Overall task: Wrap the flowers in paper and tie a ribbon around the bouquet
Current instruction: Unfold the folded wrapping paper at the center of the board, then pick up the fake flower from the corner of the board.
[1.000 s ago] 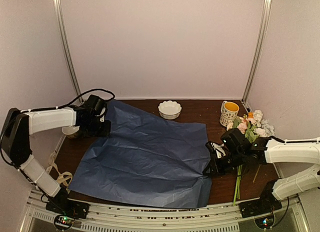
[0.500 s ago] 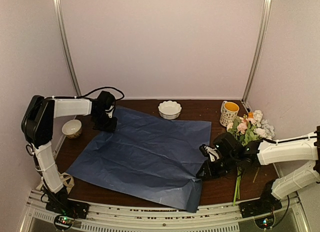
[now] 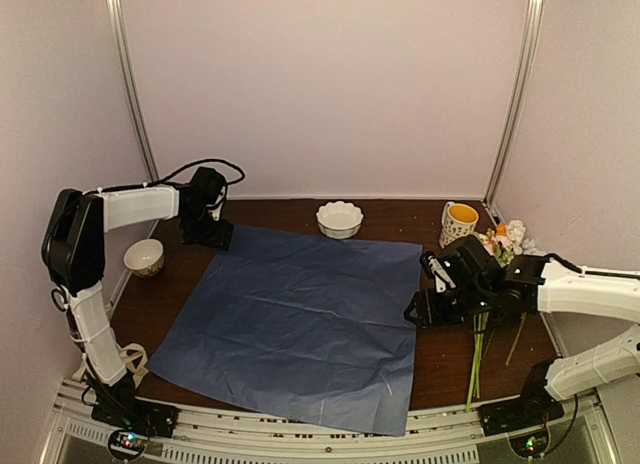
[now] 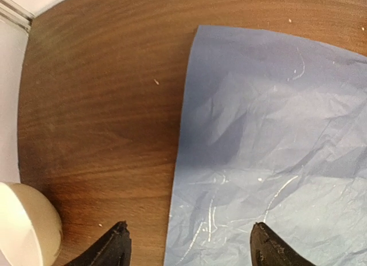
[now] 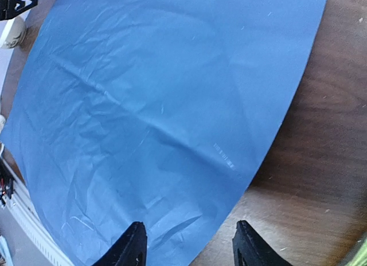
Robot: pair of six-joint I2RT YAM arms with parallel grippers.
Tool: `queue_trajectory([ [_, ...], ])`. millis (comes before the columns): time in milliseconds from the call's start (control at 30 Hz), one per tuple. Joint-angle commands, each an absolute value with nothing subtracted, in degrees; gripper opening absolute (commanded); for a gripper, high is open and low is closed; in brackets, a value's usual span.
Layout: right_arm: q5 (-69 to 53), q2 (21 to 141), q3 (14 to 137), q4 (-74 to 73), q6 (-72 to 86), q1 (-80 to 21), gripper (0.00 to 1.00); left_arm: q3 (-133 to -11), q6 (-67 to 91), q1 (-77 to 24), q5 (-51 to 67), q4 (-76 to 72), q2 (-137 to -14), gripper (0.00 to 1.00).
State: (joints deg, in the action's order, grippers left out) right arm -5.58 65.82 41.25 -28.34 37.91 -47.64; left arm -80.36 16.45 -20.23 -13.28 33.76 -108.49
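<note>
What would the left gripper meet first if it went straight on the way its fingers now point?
Probably the paper, near its edge: the left gripper stands open above that edge, one finger over paper, the other over bare table. Height is hard to judge.

One paper (image 3: pixel 300 324) is lying across the middle of the frame. Two bowls are sitting out: a white bowl (image 3: pixel 340 219) at upper centre and a cream bowl (image 3: pixel 145 256) at the left edge. One mug (image 3: pixel 459 225) is standing at upper right, with one bunch of flowers (image 3: pixel 505 242) lying just beside it. One ribbon (image 3: pixel 128 360) is lying looped at lower left. Two arms are showing, a left arm (image 3: pixel 130 206) and a right arm (image 3: pixel 590 289).
</note>
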Motion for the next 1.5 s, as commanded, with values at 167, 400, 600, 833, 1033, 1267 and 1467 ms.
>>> queue_trajectory([
  [167,0.57,72.45,48.84,-33.04,31.59,-44.80,0.56,-71.61,16.51,-20.89,-9.48,32.51,-98.68,0.73],
  [400,1.05,81.13,50.69,-31.99,25.97,-40.80,0.62,-55.22,22.60,-28.68,-7.92,30.59,-89.71,0.72],
  [600,-6.44,91.00,54.08,-31.03,22.77,-41.10,0.61,-47.70,25.98,-30.15,-9.71,28.62,-90.60,0.74],
  [833,-8.63,97.87,55.28,-29.47,23.15,-45.05,0.60,-51.65,24.65,-28.67,-11.62,29.35,-100.47,0.76],
  [1033,-14.21,100.90,55.46,-23.87,26.28,-46.12,0.59,-55.14,22.46,-23.07,-15.26,30.36,-104.26,0.76],
  [1267,-16.69,103.17,60.12,-23.49,27.07,-47.48,0.58,-60.89,21.85,-22.05,-16.34,32.48,-105.34,0.75],
  [1467,-14.41,93.04,56.84,-25.75,26.65,-43.93,0.60,-56.70,21.81,-22.01,-17.98,33.05,-96.77,0.76],
])
